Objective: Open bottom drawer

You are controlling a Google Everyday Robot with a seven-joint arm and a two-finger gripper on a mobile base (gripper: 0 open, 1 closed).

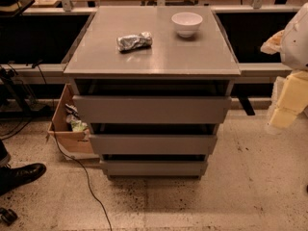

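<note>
The grey cabinet (152,57) stands in the middle of the camera view with three handleless drawer fronts stacked below its top. The bottom drawer (154,168) has the narrowest, slimmest front, just above the floor, and its panel sits about in line with the cabinet base, with a dark gap above it. The mid-sized front (153,144) and the tallest front (152,109) are above it. My gripper (288,102), cream-coloured below the white arm, hangs at the far right edge, level with the top drawer, well to the right of the cabinet and touching nothing.
A white bowl (186,23) and a crumpled foil packet (134,41) lie on the cabinet top. A cardboard box (67,129) with trash sits at the cabinet's left foot. A black cable (86,177) runs across the floor. A person's black shoe (21,173) is at the left edge.
</note>
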